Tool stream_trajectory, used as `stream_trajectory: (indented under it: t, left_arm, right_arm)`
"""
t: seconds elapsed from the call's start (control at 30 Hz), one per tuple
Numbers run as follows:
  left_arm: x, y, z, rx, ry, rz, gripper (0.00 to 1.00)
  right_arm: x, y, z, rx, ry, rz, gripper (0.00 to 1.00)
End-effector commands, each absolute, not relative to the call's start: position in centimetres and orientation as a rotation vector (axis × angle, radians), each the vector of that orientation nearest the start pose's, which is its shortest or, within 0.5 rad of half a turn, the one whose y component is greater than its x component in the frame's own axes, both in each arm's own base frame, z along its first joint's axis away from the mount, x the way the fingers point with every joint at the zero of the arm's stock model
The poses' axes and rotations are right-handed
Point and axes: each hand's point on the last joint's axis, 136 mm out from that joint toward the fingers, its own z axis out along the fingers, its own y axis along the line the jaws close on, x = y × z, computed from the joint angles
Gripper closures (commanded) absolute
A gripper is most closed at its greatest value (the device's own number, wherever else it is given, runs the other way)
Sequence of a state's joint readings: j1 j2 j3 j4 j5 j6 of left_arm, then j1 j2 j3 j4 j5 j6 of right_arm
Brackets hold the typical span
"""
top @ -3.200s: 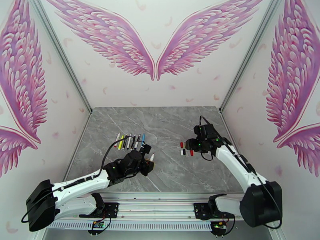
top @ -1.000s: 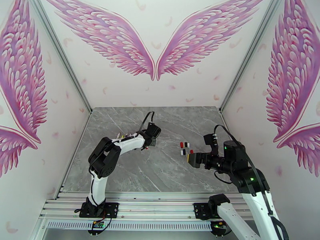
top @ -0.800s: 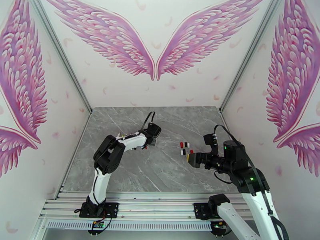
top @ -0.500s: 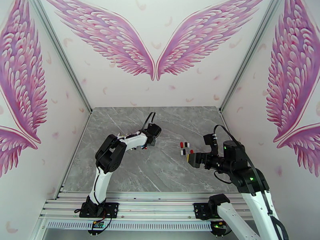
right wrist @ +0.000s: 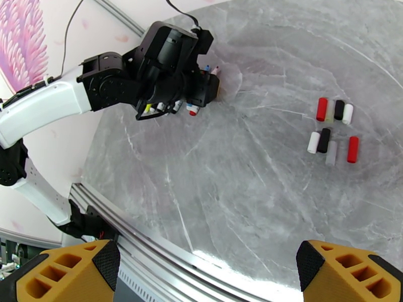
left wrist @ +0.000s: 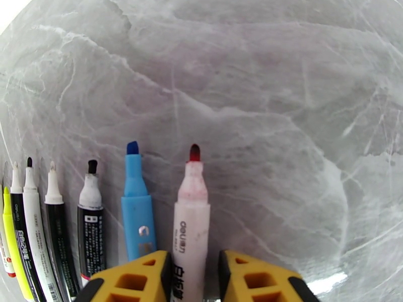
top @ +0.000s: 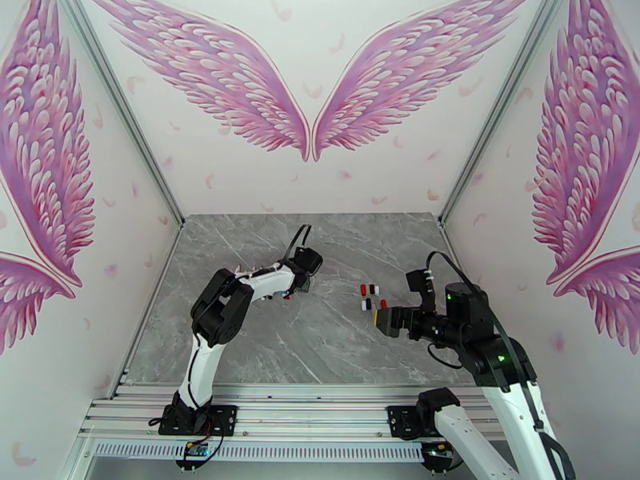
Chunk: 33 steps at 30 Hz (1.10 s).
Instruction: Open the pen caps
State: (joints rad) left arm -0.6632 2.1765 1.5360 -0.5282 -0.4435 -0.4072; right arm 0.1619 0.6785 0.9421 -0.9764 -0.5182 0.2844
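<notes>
On the table (left wrist: 262, 86), all the pens (left wrist: 90, 217) rowed at lower left of the left wrist view show bare tips, and the pen caps (right wrist: 332, 132) lie clustered at the right wrist view's right, so the job looks done. The left fingers (left wrist: 146, 273) straddle the red-tipped pen (left wrist: 191, 217), narrowly parted; the right fingers (right wrist: 65, 273) gape wide, empty.

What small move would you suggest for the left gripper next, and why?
Probably open wider and lift straight off: the red-tipped pen appears to lie uncapped beside the blue pen, with the left gripper loosely astride its barrel.
</notes>
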Motion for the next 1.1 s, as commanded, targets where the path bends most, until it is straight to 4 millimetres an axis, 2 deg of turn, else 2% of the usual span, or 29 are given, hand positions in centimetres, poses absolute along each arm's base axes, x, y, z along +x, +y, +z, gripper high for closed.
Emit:
stream_trajectory:
  t: [0.0, 0.13, 0.33, 0.4, 0.53, 0.73, 0.93, 1.0, 1.07]
  left_arm:
    - [43.7, -24.7, 6.6, 0.163, 2.5, 0.191, 0.68]
    - [42.7, -24.6, 10.6, 0.125, 2.448, 0.111, 0.66]
    - [40.2, -23.3, 15.6, 0.066, 2.368, -0.018, 0.51]
    - [39.1, -22.2, 16.9, 0.039, 2.343, -0.032, 0.4]
    - [36.5, -19.5, 18.8, -0.005, 2.286, -0.069, 0.02]
    - [33.5, -14.4, 20.7, -0.093, 2.217, -0.105, 0.01]
    - [31.0, -8.1, 21.2, -0.222, 2.121, -0.087, 0.01]
    - [30.3, -6.5, 21.0, -0.237, 2.107, -0.093, 0.01]
    - [29.6, -3.9, 20.6, -0.313, 2.089, -0.055, 0.01]
  right_arm:
    - [19.1, 11.5, 25.4, -0.13, 2.282, 0.805, 0.01]
    - [19.2, 11.4, 25.3, -0.124, 2.27, 0.794, 0.01]
    - [19.4, 11.2, 25.2, -0.112, 2.258, 0.781, 0.01]
    - [19.5, 11.2, 25.1, -0.11, 2.258, 0.78, 0.01]
    - [19.5, 11.0, 25.0, -0.101, 2.259, 0.769, 0.01]
    - [19.9, 10.3, 24.8, -0.061, 2.267, 0.722, 0.01]
    - [20.7, 9.3, 24.5, 0.023, 2.265, 0.664, 0.01]
    - [21.1, 8.7, 24.3, 0.077, 2.256, 0.632, 0.01]
    - [21.7, 7.6, 23.8, 0.167, 2.249, 0.579, 0.01]
